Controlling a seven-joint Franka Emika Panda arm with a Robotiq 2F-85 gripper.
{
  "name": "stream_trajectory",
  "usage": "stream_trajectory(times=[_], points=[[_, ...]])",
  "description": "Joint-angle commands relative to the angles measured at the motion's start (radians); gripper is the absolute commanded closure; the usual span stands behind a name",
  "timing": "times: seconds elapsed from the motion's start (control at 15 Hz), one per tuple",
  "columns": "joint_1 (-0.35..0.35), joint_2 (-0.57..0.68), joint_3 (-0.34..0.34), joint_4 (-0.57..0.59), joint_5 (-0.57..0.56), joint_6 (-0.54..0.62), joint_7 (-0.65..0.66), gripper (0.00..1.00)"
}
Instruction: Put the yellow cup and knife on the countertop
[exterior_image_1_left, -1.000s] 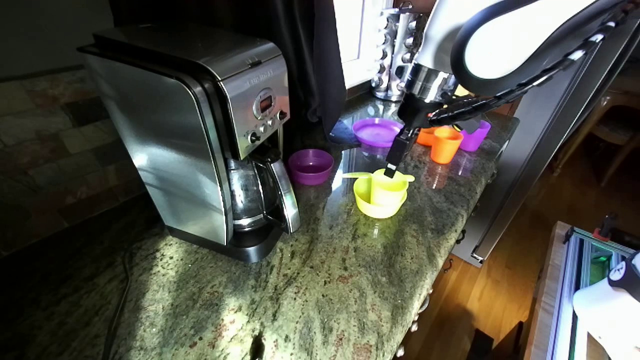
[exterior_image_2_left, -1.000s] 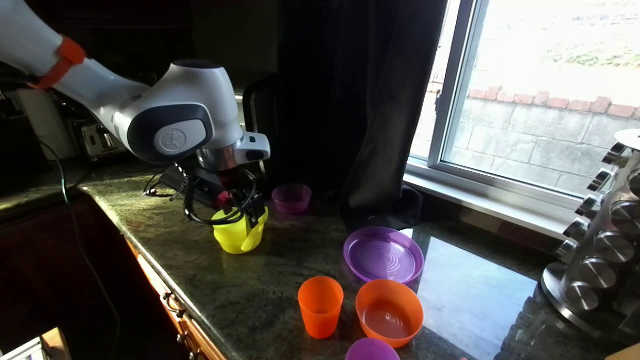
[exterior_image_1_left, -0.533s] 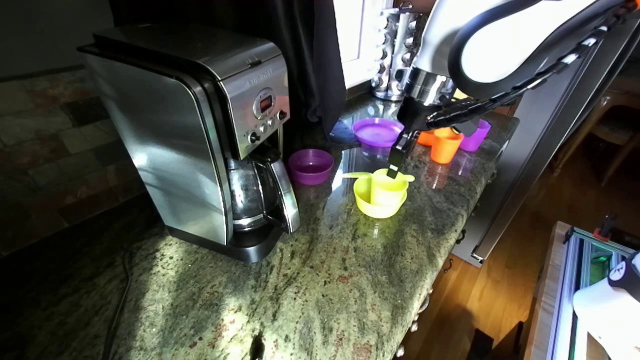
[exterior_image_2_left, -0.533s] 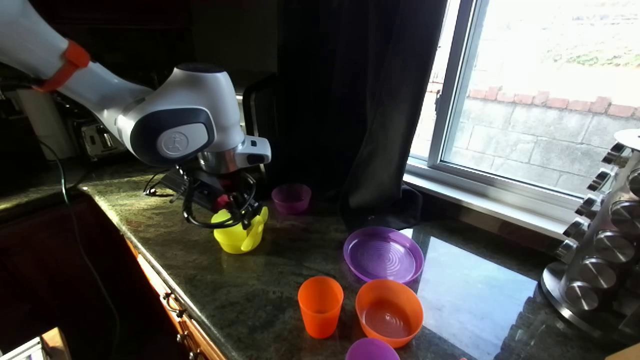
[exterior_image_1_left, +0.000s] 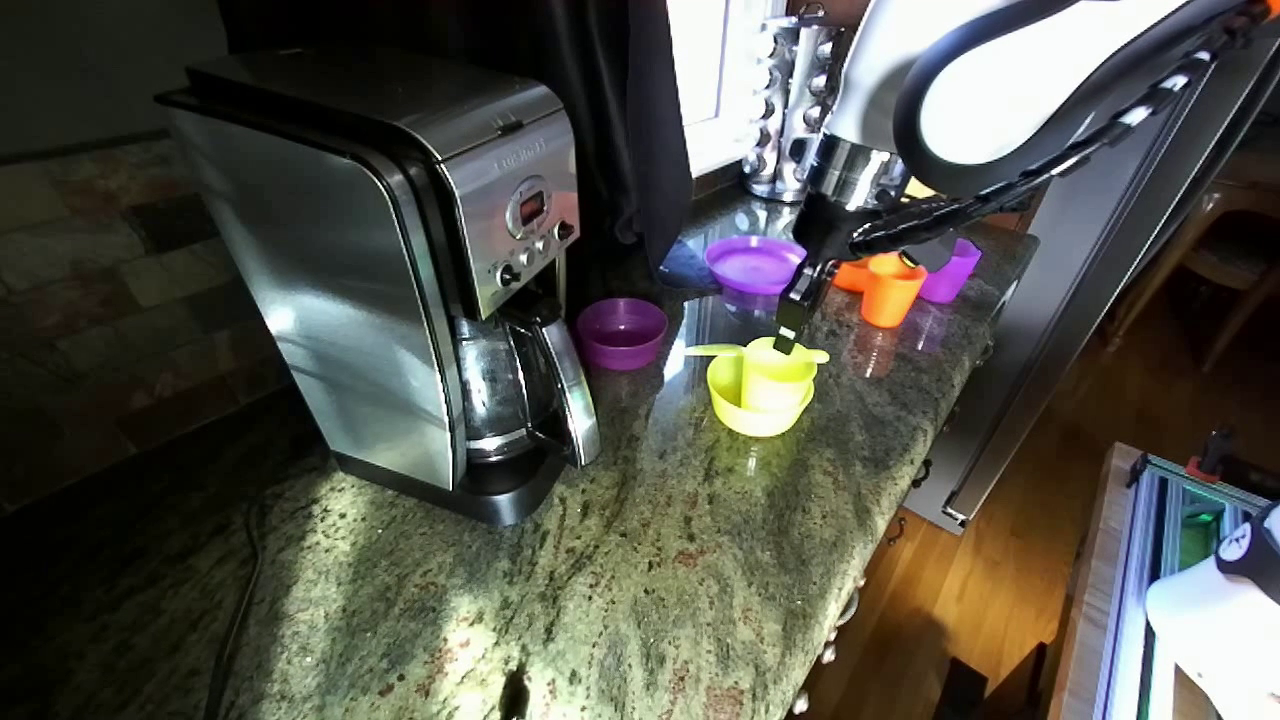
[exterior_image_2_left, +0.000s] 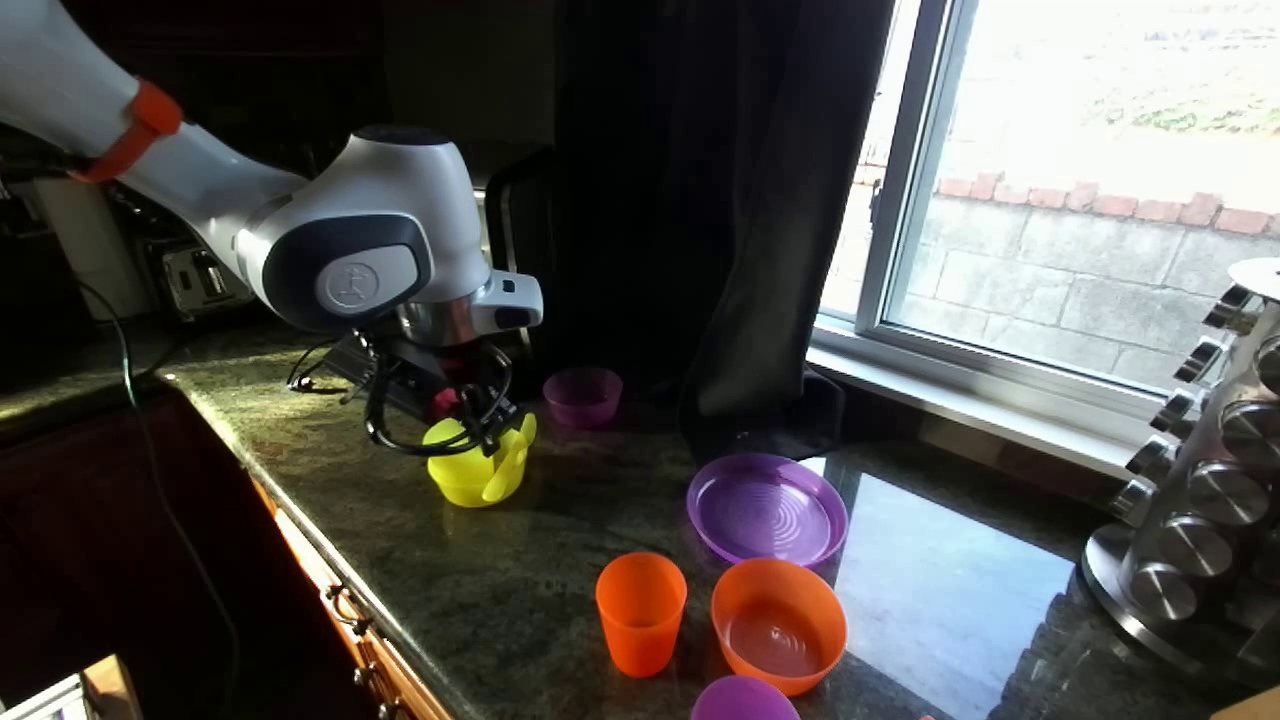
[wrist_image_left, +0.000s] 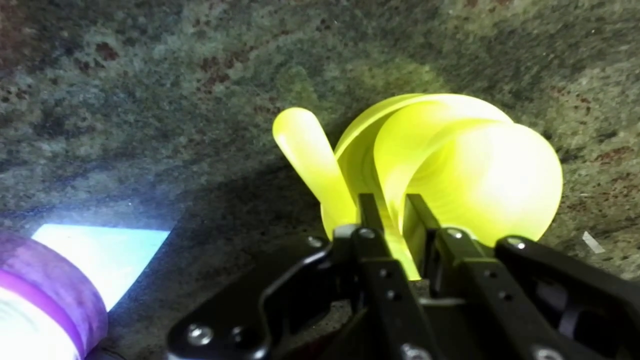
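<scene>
Three cups are counted: one yellow cup (exterior_image_1_left: 779, 382), one orange cup (exterior_image_2_left: 642, 615) and one purple cup (exterior_image_1_left: 955, 272), the last only partly seen in both exterior views. Three bowls are counted as well: one yellow-green bowl (exterior_image_1_left: 750, 424), one purple bowl (exterior_image_1_left: 620, 348) and one orange bowl (exterior_image_2_left: 779, 635). One plate (exterior_image_2_left: 768, 508) and one yellow knife (wrist_image_left: 311, 156) are found. One surface (exterior_image_1_left: 620, 570) is shown. One coffee maker (exterior_image_1_left: 400, 260) with one carafe (exterior_image_1_left: 492, 395), one curtain (exterior_image_2_left: 690, 220), one window (exterior_image_2_left: 1040, 230) and one spice rack (exterior_image_2_left: 1108, 582) are seen; its jars (exterior_image_2_left: 1192, 547) are too crowded to be counted with certainty. One arm (exterior_image_2_left: 385, 240) and one end effector (wrist_image_left: 393, 204) are shown.
</scene>
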Motion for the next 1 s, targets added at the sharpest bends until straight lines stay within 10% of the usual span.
stream_trajectory(times=[0.0,0.93], points=[[-0.008,0.012,0.013,0.002,0.025,0.017,0.012,0.94],[0.003,-0.08,0.016,-0.006,0.03,-0.033,-0.002,0.99]])
